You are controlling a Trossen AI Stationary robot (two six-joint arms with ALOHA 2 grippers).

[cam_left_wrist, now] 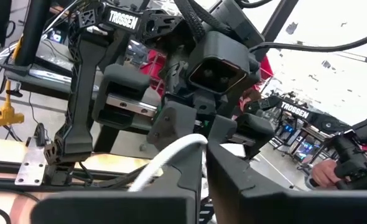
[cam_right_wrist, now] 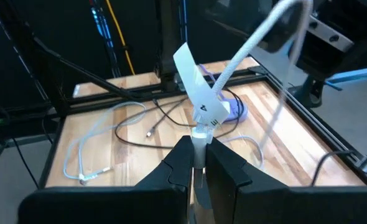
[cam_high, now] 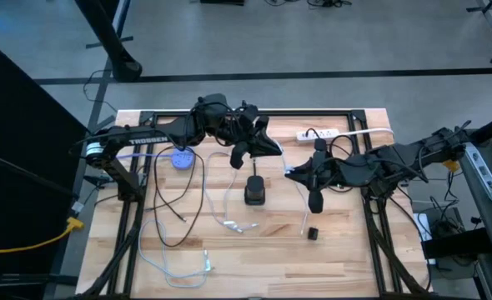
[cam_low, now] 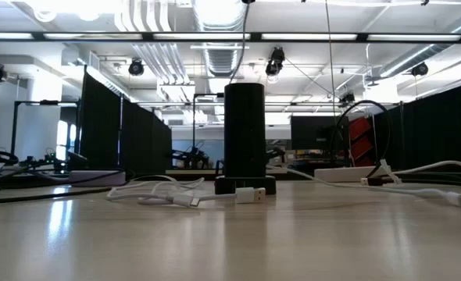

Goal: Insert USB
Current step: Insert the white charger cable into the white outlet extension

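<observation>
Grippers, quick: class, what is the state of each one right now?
Left gripper: closed on a white cable.
Right gripper: closed on a white tagged cable.

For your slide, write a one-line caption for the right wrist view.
Right gripper jaws shut on a white cable bearing a paper tag, held above the wooden table strewn with cables.

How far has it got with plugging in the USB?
Done: both pincers have hold of the white cable, the right pincer near its tagged end, the left pincer farther along. In hand: carrying it above the table. Left: no plug is in the black block yet.
</observation>
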